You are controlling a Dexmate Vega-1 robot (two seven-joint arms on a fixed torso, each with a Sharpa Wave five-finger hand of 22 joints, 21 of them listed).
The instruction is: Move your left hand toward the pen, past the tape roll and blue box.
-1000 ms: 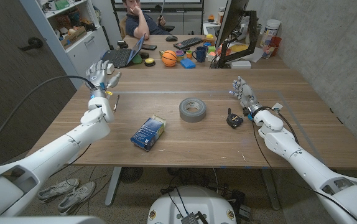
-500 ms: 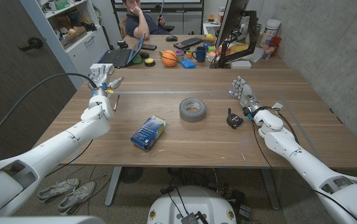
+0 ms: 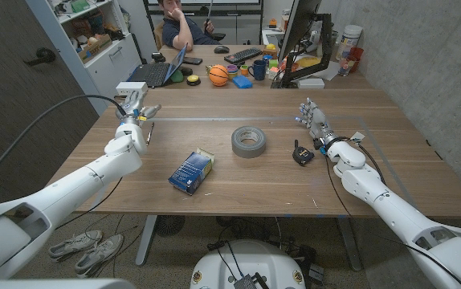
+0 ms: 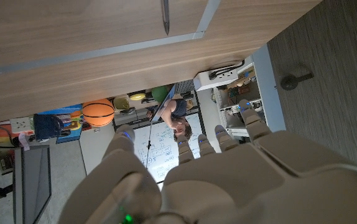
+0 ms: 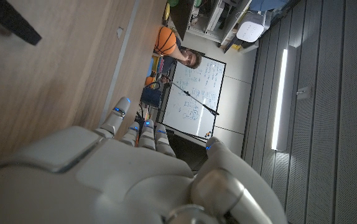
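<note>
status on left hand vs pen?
Left hand open, above the pen. Right hand open, idle. Tape roll and blue box already behind; nothing blocking.

Both arms wear white rounded shells. Left hand (image 3: 134, 108) and right hand (image 3: 312, 117): grey fingers (image 4: 248, 118) with seemingly blue-lit tips; black cable behind each.

right hand (image 5: 135, 180) — fingers (image 5: 121, 111) apart | table (image 5: 54, 81) | basketball (image 5: 165, 40)

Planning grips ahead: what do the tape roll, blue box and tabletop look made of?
Tape roll: likely cloth duct tape, dull silver-grey sheen. Blue box: probably printed cardboard, matte with sharp folded edges. Table: wood or wood-look laminate, visible brown grain, satin finish.
</note>
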